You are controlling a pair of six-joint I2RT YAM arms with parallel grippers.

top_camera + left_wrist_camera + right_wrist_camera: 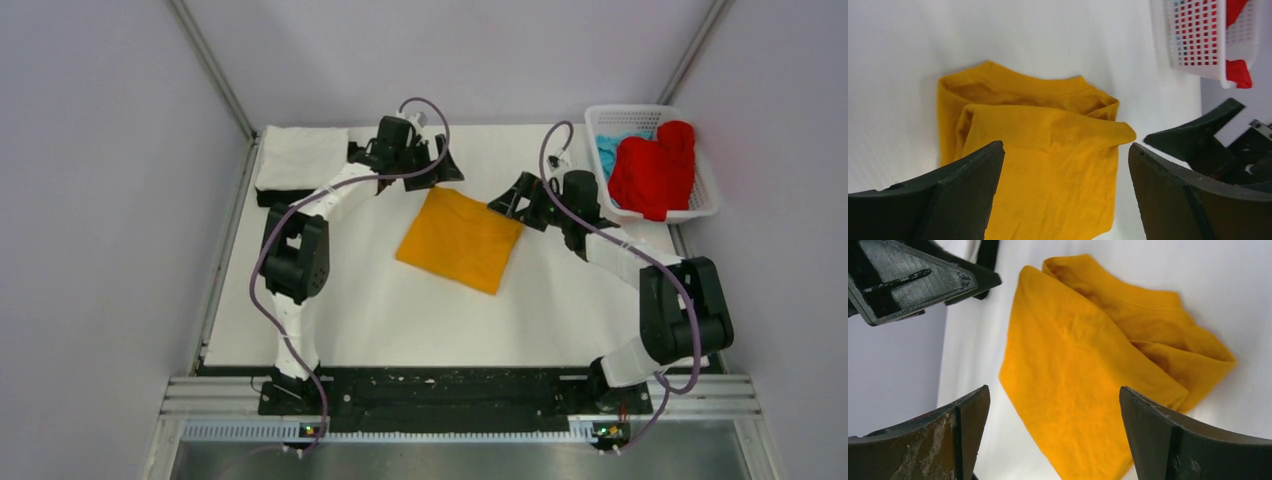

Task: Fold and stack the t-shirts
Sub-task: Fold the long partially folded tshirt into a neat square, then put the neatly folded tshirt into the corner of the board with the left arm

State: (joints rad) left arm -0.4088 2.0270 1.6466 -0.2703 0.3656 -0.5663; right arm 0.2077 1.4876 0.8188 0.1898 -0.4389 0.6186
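**Mustard t-shirt** [460,238]: one item, folded into a compact rectangle. It lies flat at the middle of the white tabletop [380,310], turned diagonally. The collar end shows layered folds in both wrist views. Nothing grips it.

**Left gripper** [1065,150]: jaws spread wide and empty. It is positioned at the far corner of the mustard t-shirt. Whether the fingers touch the cloth cannot be told.

**Right gripper** [1054,392]: jaws spread wide and empty. It is positioned at the right corner of the same shirt and faces the left gripper across it. Contact with the cloth cannot be told.

**White t-shirt** [300,157]: one item, folded. It sits at the far left corner of the tabletop, well apart from the mustard one.

**White plastic lattice basket** [640,112]: stands at the far right edge of the tabletop.

**Red t-shirt** [655,170]: bunched and unfolded. It fills most of the basket and spills over its near rim.

**Light blue t-shirt** [607,152]: crumpled in the basket's left side and partly covered by the red one.
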